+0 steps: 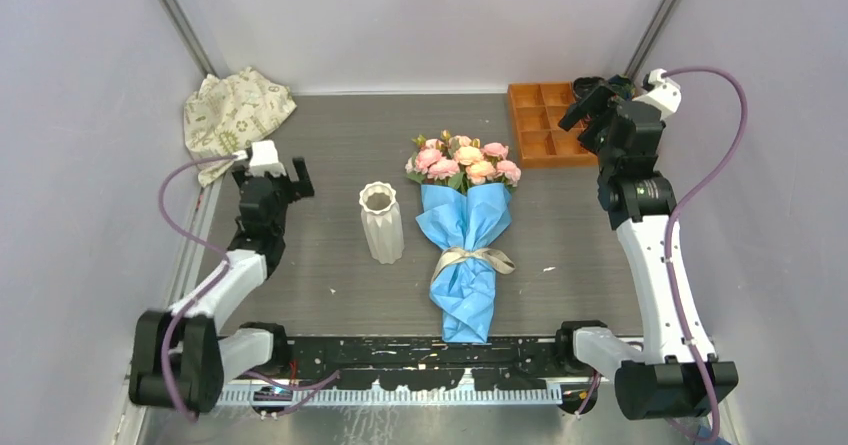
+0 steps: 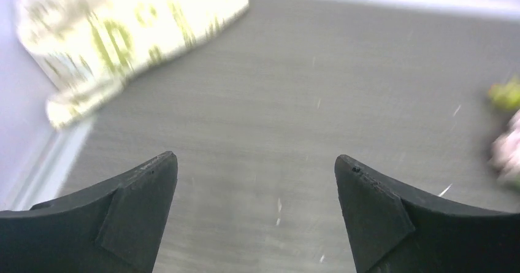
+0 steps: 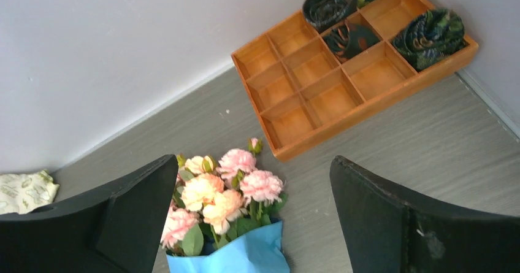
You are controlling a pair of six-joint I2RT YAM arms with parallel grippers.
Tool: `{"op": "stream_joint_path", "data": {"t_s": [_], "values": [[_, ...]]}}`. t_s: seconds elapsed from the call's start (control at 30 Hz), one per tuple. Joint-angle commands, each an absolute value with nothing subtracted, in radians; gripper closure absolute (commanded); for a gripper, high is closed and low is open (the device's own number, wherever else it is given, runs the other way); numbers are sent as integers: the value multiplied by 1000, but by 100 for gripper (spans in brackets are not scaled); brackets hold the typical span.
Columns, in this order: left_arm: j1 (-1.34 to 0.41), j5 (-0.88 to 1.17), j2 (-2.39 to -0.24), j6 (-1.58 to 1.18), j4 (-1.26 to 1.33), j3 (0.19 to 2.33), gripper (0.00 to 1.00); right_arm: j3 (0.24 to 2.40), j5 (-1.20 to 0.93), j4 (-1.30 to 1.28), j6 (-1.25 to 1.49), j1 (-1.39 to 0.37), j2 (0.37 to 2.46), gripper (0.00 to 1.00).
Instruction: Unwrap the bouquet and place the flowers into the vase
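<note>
Both pincers are released and hold nothing. The left gripper [image 2: 254,169] stands with jaws wide over bare table [image 1: 330,265] near the cream cloth [image 1: 232,110]. The right gripper [image 3: 252,169] hangs with jaws wide above the far right side, looking down on the flower heads and the orange tray [image 3: 368,106]. The bouquet [image 1: 465,235] lies flat at mid-table, blooms toward the far wall and wrapped end toward the arm bases. The vase [image 1: 381,223] stands upright just to its left, apart from it. The blue wrapping paper [image 1: 462,215] is intact, and the beige ribbon [image 1: 472,258] is tied around its narrow waist. Assessment: the bundle is likely light and soft. The paper should crumple and slide under a pinch, and the flowers [image 1: 463,160] probably tolerate handling but bend easily at thin stems. Recommended hold: one pincer pins the lower paper tail while the other takes a loose ribbon end to pull the bow. The stems are hidden in the paper and are best gripped below the heads once exposed. The vase appears small and ribbed, and liable to tip if stems are pushed in off-centre.
</note>
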State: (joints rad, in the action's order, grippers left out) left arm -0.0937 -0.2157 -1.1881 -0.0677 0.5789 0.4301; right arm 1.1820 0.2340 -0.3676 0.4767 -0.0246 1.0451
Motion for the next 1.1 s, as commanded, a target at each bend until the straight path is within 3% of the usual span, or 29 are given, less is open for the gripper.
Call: {"op": "stream_joint_path", "data": {"t_s": [0.0, 0.13, 0.27, 0.33, 0.5, 0.63, 0.77, 0.83, 0.87, 0.93, 0.97, 1.07], "values": [[-107, -306, -941, -257, 277, 677, 0, 1379, 240, -417, 444, -26, 1127, 0], [-108, -25, -907, -250, 46, 1029, 0, 1585, 231, -458, 457, -26, 1236, 1], [-110, -120, -1022, -546, -313, 1484, 0, 1712, 94, -436, 545, -26, 1295, 1], [-110, -70, -1052, -643, -372, 1608, 0, 1695, -42, -361, 625, -26, 1281, 0], [-110, 76, -973, -821, -59, 1438, 0, 1504, -336, -93, 758, -26, 1179, 1], [-110, 234, -924, -847, 157, 1330, 0, 1582, -353, -276, 741, -26, 1173, 1], [-146, 296, -990, -900, 49, 1454, 1, 1617, -291, -424, 655, -26, 1143, 1], [-172, 264, -1015, -850, 24, 1498, 11, 1668, -264, -526, 612, -26, 1156, 0], [-175, 229, -1022, -859, 7, 1508, 12, 1693, -236, -581, 588, -26, 1165, 1], [-177, 184, -1022, -880, -62, 1513, 9, 1724, -155, -682, 536, -26, 1164, 0], [-178, 170, -1027, -896, -76, 1510, 2, 1724, -115, -721, 506, -26, 1151, 0], [-180, 199, -1075, -826, -231, 1610, 0, 1688, -35, -812, 456, -26, 1102, 0]]}}
